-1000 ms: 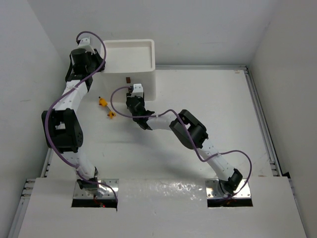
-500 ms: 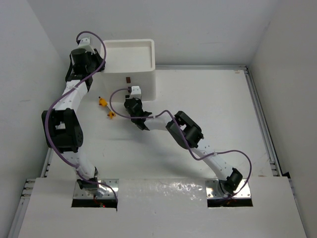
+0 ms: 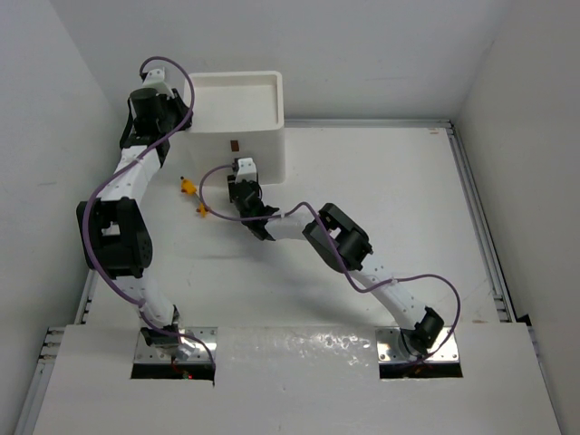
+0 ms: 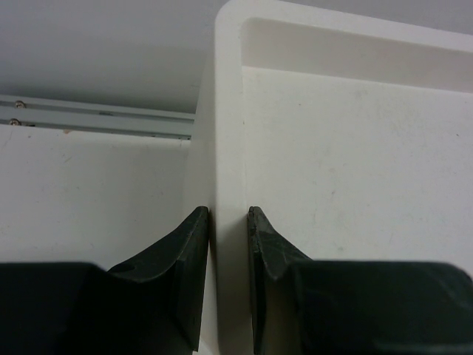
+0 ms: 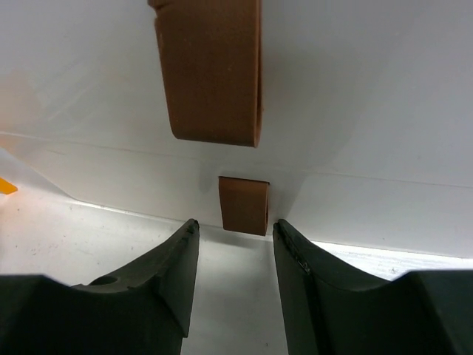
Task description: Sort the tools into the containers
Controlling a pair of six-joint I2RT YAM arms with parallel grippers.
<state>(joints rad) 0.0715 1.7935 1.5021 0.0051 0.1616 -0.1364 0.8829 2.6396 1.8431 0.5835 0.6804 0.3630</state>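
The white box of drawers (image 3: 240, 118) stands at the back left, with a recessed tray top. My left gripper (image 3: 186, 122) (image 4: 229, 214) is shut on the left rim (image 4: 228, 133) of that box, one finger on either side of the wall. My right gripper (image 3: 243, 179) (image 5: 235, 225) is open and faces the box front. A small brown drawer handle (image 5: 244, 205) sits just beyond the gap between its fingertips, untouched, and a larger brown handle (image 5: 211, 70) is above it. One small tool with yellow-orange ends lies on the table left of the right gripper.
A brown handle (image 3: 235, 146) shows on the box front in the top view. A metal rail (image 3: 480, 227) runs along the table's right edge, and grey walls close in on the left and right. A sliver of orange (image 5: 6, 186) shows at the right wrist view's left edge.
The right arm has shifted a little to the left along the box front. The left gripper keeps its hold on the box rim, and the tool lies where it was.
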